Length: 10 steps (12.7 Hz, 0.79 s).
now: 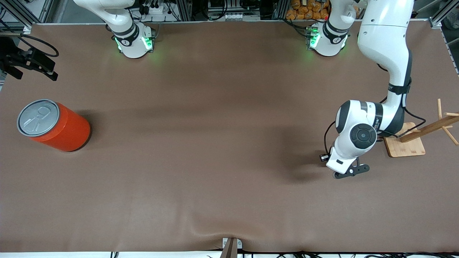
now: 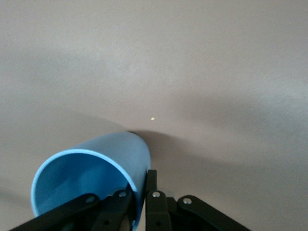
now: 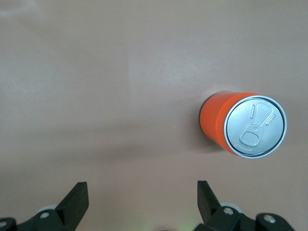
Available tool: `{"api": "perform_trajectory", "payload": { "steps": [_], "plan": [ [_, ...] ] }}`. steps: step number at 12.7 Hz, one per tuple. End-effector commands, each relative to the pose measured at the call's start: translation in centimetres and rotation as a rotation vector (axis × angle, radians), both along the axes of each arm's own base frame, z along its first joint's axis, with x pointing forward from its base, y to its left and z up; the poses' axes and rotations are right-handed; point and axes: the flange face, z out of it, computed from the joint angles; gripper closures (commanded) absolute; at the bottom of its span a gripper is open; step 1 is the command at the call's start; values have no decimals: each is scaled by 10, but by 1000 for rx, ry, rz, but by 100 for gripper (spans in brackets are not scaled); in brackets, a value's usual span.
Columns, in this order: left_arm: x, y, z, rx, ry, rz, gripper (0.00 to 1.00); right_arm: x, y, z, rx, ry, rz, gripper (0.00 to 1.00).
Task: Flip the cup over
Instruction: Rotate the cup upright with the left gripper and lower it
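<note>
cup (image 2: pixel 96 173) | light blue, darker inside | upright, rim pinched | on table

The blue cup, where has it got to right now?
The cup is pinched by its rim in the left gripper, standing on the brown table toward the left arm's end, beside the wooden stand. From the front camera the arm hides it.

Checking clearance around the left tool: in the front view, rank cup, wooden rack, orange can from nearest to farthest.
1. cup: pinched in the left tool, hidden by the arm in the front view.
2. wooden rack: beside it, at the left arm's end.
3. orange can: at the right arm's end.
</note>
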Motion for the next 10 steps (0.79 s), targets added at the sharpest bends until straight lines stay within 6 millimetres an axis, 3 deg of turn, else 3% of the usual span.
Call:
{"api": "perform_trajectory", "payload": {
  "steps": [1,3,6,10],
  "plan": [
    [-7,6,22,11,3,10,0,1,-3,-4,1,18,11,0],
    [-1,9,53,-2,-44,7,0,2,-5,-8,22,24,6,0],
    [10,37,138,-39,-148,42,0,3,-7,-8,38,21,2,0],
    [-22,94,212,-40,-33,-187,0,3,-11,-8,40,19,-6,0]
  ]
}}
